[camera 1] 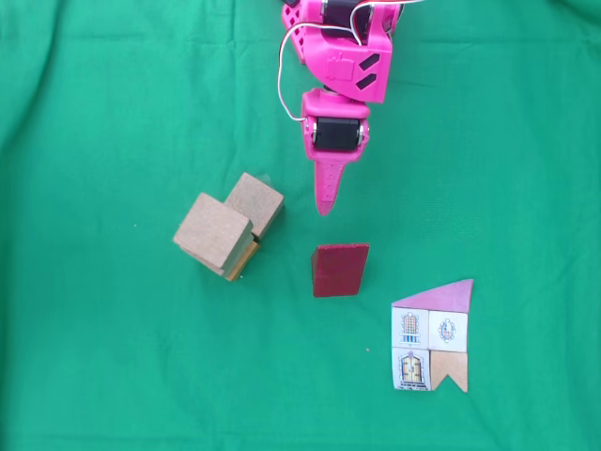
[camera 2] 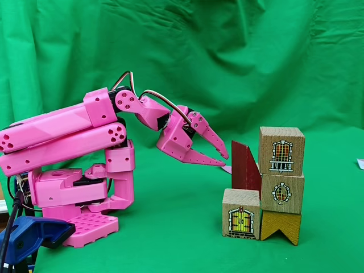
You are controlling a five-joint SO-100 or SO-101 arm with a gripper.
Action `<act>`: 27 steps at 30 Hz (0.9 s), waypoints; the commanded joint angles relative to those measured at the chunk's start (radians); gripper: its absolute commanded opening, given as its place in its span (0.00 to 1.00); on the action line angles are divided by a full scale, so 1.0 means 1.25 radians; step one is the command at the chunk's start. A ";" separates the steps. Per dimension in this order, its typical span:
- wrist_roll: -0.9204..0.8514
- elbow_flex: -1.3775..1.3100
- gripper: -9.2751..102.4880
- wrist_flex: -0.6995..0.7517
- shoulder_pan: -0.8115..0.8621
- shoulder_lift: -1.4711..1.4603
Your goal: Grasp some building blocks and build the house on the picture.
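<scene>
In a fixed view from the side, tan wooden building blocks stand stacked. A window cube sits on another cube, which rests on a yellow notched piece. A door cube is beside them, and a dark red slant-topped block stands behind. From above I see the top cube, the door cube, the yellow-edged piece and the red block. The picture of the house lies flat at lower right. My pink gripper hovers slightly open and empty, its tip just short of the red block.
Green cloth covers the table and hangs as a backdrop. In the side view, the pink arm's base sits at the left with a blue clamp in front of it.
</scene>
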 commanded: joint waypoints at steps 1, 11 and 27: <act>0.004 0.010 0.08 0.002 -0.001 -0.002; 0.002 0.010 0.09 0.002 -0.001 -0.002; -0.009 -0.109 0.09 0.004 0.007 -0.017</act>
